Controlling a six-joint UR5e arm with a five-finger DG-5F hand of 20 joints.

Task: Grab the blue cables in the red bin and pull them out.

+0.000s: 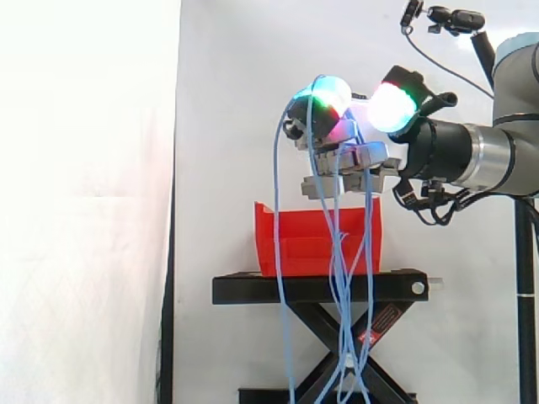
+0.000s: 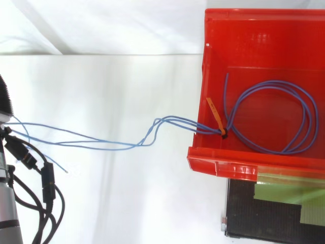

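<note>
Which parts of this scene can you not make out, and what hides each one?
Side view: the inside of the red bin, hidden by its front wall.
Side view: the lower ends of the blue cables hanging from the hand, cut off by the bottom edge.
Top view: where the blue cables end outside the bin, cut off by the left edge.

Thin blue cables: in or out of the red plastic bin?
Partly out: a loop lies in the bin; strands hang from the curled hand.
</note>
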